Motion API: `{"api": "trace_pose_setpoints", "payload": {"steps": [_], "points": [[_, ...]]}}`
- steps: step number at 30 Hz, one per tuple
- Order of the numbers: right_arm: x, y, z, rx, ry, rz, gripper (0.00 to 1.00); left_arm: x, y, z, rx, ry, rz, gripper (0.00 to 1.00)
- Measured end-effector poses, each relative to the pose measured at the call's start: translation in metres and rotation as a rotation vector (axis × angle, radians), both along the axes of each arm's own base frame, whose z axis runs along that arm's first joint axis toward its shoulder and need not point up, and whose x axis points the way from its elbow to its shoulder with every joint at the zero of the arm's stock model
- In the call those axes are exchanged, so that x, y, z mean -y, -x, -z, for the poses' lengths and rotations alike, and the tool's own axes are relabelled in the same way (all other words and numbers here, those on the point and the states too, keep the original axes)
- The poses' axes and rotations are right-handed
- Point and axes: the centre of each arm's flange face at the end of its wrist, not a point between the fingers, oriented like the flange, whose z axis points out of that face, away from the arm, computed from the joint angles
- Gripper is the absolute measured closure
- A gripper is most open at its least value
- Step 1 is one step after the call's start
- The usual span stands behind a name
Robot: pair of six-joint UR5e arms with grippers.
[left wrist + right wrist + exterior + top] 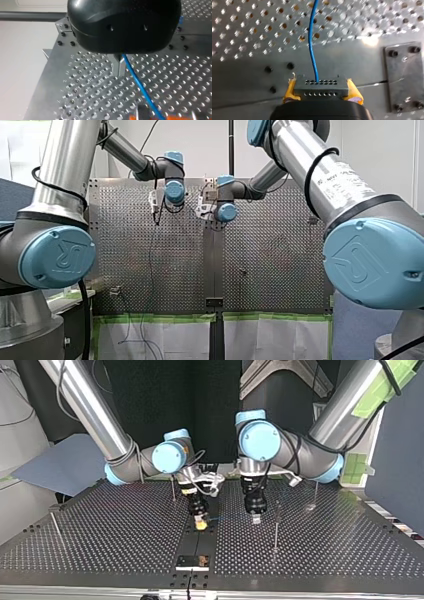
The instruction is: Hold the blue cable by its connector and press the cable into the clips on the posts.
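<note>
Surface: dark perforated metal table [100, 530], black backdrop behind it. Entries run left to right across the top view.

Thin metal post [56, 530] stands near the left edge. Its clip is too small to make out.

My right gripper [201, 522], yellow pads, sits low over the table's middle. In the right wrist view the pads are clamped on the short ends of the grey rectangular connector block [320, 88]. The thin blue cable [312, 45] leaves its row of holes and runs ahead over the table.

My left gripper [256, 519] is just beside it, also low. In the left wrist view its metal fingers [115, 67] are drawn together, with the cable coming out at their edge. Judged pinched on the cable.

Second thin post [275, 527] stands just beyond. No cable visible at it.

Handling (judgement): the cable is light and limp and will sag unless kept taut between the two grippers. The connector is rigid and gives the only firm purchase, so grip its short ends. Pull gently, because the cable's joint at the connector is likely the weak spot.
</note>
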Motion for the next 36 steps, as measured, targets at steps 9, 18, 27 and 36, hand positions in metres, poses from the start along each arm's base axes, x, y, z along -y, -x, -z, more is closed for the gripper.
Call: {"api": "trace_pose_setpoints", "payload": {"steps": [9,18,27,36], "points": [[0.001,0.027,0.037,-0.088,-0.101,0.051,1.00,0.024,0.006,0.027,-0.049,-0.005,0.028,1.00],[0.002,0.055,0.071,-0.157,-0.148,0.099,1.00,0.040,0.013,0.046,-0.079,0.001,0.039,1.00],[0.001,0.077,0.072,-0.140,-0.139,0.123,1.00,0.055,0.021,0.078,-0.120,-0.013,0.059,1.00],[-0.006,0.098,0.043,-0.073,-0.082,0.135,1.00,0.068,0.031,0.096,-0.127,-0.012,0.076,1.00]]}}
